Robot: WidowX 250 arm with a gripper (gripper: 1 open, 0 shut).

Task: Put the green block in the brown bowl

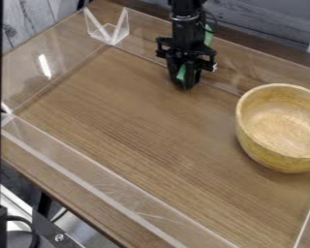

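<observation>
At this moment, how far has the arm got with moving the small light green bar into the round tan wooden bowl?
Done: the black gripper is shut on the small light green bar, low over the wooden tabletop at the far side. In hand: the grasp, not visibly lifted yet. Left: carrying it right to the round tan wooden bowl, which looks empty, and releasing.

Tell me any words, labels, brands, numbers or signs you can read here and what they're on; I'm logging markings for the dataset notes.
None: no readable text shows in this view.
Wooden bowl: plain grain, no label.
Green block in the shut claw: plain, no marking.
Table and its clear plastic wall: nothing printed.
Black arm above the claw: too dark and small to tell.
</observation>
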